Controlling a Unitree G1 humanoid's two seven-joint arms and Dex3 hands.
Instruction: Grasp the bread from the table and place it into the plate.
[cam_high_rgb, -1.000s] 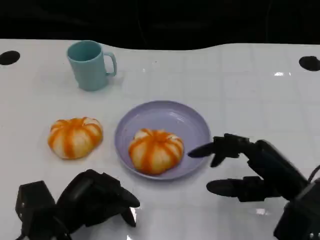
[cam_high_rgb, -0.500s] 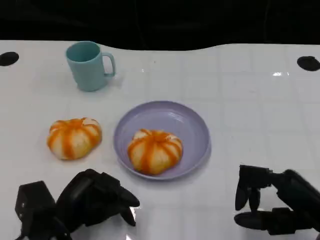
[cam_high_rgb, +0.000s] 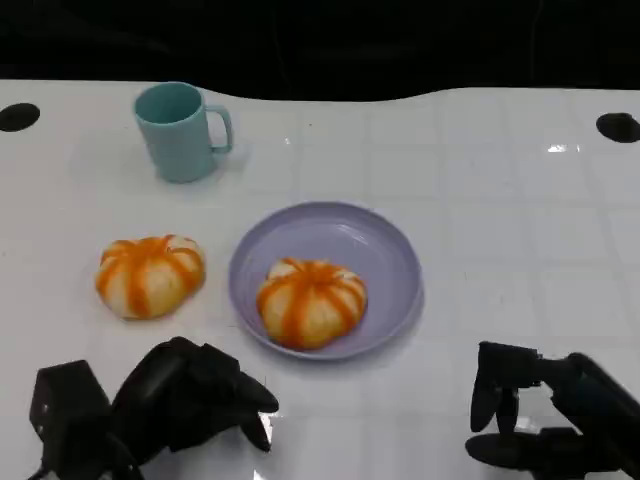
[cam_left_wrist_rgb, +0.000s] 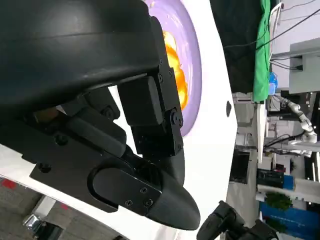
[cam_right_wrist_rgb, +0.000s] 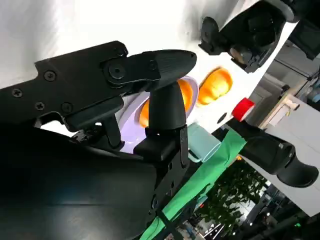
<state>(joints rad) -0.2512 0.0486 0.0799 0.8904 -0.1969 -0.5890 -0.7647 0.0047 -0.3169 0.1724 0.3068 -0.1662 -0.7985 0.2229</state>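
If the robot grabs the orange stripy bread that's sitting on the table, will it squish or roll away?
The bread on the table looks puffy and rounded, so it is probably soft and light and may dent under a tight squeeze. It sits wide and low on a flat-looking base, so it likely won't roll. The white table is glossy, so a sideways nudge might slide it.

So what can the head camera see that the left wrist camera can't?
The head view alone takes in the blue mug at the back of the table and the loose bun lying on the table beside the plate, apart from it. The left wrist view alone looks past the table edge to a green cloth and some room equipment. Both views share the purple plate, the bun on it, the left hand and the right hand.
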